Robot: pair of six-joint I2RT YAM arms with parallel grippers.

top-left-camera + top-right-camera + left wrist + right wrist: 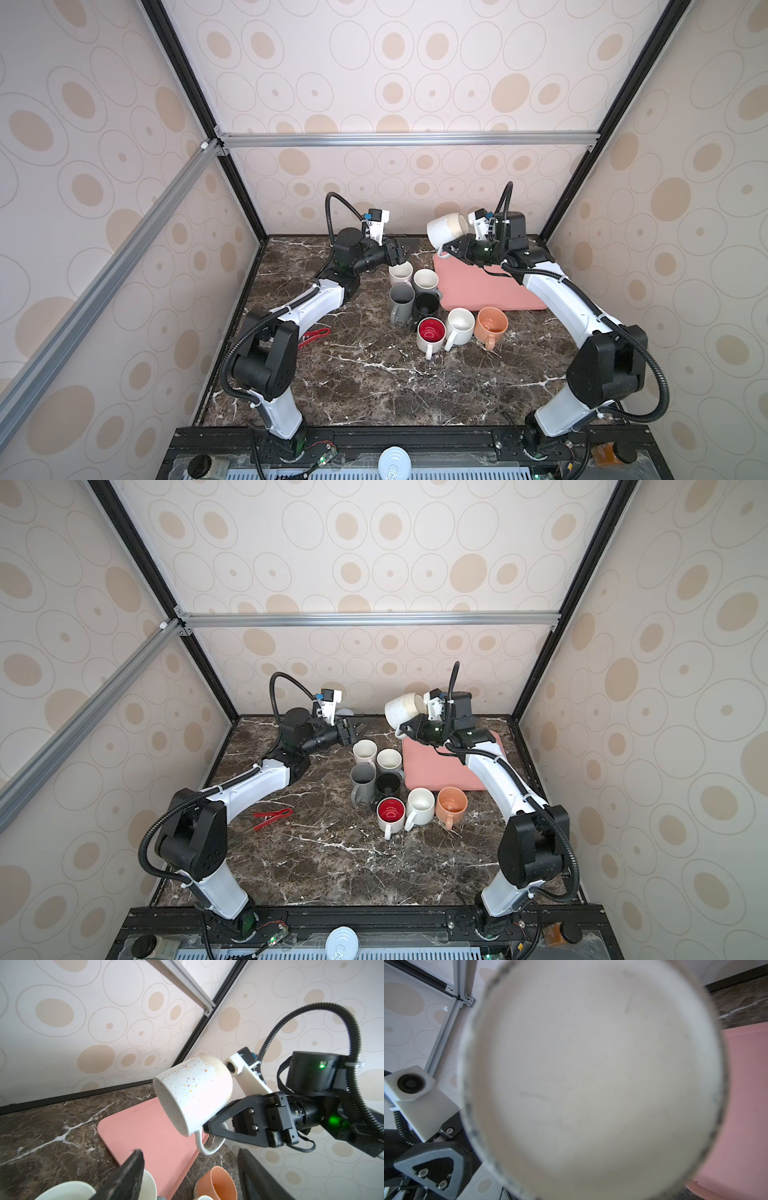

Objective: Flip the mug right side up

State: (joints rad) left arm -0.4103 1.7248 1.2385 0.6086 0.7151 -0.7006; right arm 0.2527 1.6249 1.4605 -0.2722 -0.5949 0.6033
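Speckled mug (591,1074), base against the right wrist lens, hung sideways over the far-left corner of the pink mat (490,291), handle (207,1148) clenched in the right gripper (207,1126); left gripper (401,253) gaped empty; slow wrist roll advised, mouth upward

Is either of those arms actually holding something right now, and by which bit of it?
The right fingers pinch the speckled white ceramic mug by its handle; the left fingers hold nothing.

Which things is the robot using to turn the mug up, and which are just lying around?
Job: speckled mug, tipped sideways in the air; right gripper, holding its handle.
Lying about: pink mat, cluster of upright mugs, red tongs, open left gripper.
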